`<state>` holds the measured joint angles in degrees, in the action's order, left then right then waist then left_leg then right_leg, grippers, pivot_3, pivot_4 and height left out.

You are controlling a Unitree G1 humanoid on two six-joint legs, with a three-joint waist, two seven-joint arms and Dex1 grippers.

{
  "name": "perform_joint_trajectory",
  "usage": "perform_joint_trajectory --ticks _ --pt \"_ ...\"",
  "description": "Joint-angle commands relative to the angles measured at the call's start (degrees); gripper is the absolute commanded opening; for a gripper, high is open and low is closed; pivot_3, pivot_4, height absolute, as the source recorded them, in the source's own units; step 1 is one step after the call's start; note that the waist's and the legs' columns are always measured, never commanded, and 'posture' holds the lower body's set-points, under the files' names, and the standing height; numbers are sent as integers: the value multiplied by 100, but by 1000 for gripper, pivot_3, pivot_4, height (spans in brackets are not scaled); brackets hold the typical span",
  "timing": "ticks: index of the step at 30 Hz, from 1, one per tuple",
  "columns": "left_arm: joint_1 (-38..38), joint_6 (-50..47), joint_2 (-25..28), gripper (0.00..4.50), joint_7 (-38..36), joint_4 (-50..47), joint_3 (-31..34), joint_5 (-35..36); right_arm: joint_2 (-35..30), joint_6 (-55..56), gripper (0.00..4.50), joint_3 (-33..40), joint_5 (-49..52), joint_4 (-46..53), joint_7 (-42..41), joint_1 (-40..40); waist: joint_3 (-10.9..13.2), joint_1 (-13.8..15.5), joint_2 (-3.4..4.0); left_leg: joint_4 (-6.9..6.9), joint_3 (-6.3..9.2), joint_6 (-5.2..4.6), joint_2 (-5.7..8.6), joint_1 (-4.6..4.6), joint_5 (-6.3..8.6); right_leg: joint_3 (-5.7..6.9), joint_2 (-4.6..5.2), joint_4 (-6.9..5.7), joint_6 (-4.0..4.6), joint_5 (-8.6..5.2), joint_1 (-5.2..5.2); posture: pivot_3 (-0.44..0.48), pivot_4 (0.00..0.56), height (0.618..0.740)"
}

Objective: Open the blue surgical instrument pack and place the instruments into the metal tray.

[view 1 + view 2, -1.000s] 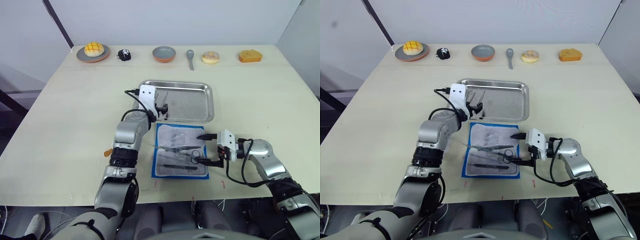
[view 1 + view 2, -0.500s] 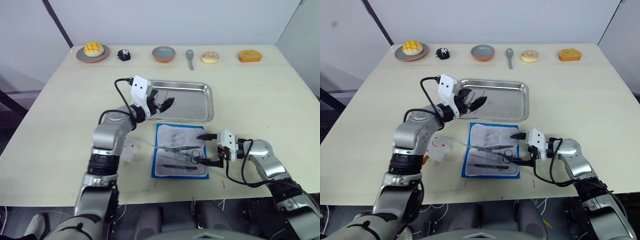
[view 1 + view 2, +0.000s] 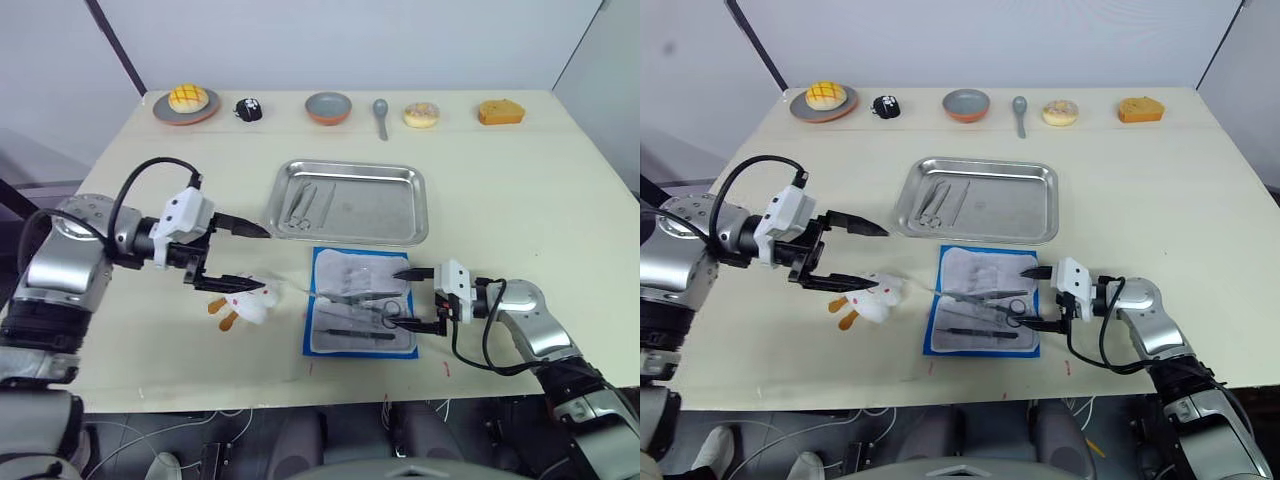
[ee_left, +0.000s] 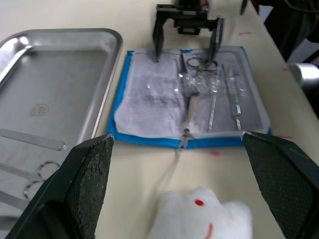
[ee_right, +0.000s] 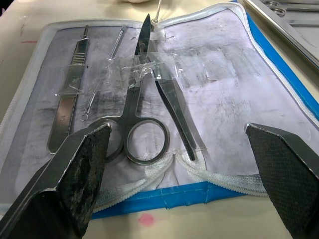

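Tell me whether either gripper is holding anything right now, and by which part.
Nothing is held. The left gripper is open above the table, and the right gripper is open at the edge of the bright-blue fabric instrument pack.

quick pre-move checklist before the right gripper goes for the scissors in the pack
1. Blue surgical instrument pack lies open, lining up: ok.
2. Right gripper open, fingers either side of the scissors rings: ok.
3. Scissors free to lift: not ok, clear tape crosses the blades.
4. Metal tray has bare floor; three instruments lie at its left end: ok.
5. Left gripper open, off to the left above the white lump, clear of the pack: ok.
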<state>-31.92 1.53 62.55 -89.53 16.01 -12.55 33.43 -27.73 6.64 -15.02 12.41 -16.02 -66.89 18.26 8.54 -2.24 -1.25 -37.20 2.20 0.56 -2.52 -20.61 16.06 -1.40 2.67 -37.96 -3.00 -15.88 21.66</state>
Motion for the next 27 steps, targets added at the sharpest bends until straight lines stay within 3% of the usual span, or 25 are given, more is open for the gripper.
perform_joint_trajectory --ticks 1,13,27 --pt "-282 308 198 4353 -297 138 -222 358 -108 -199 4500 -358 -551 -385 53 -345 1 0 -1 0 1 0 0 -1 0 0 0 0 0 0 0 0 150 732" --pt "-359 291 191 4353 -297 -8 -546 927 -116 -236 4500 -360 -536 -353 47 -344 2 -3 0 0 0 -1 0 -2 0 1 -1 -1 -1 0 1 0 150 732" --pt "-639 366 -1785 4353 32 597 -253 -658 -65 -269 4500 -377 -546 -359 84 -306 1 1 -2 -6 0 -1 0 -2 0 0 -3 -2 -2 0 0 0 150 732"
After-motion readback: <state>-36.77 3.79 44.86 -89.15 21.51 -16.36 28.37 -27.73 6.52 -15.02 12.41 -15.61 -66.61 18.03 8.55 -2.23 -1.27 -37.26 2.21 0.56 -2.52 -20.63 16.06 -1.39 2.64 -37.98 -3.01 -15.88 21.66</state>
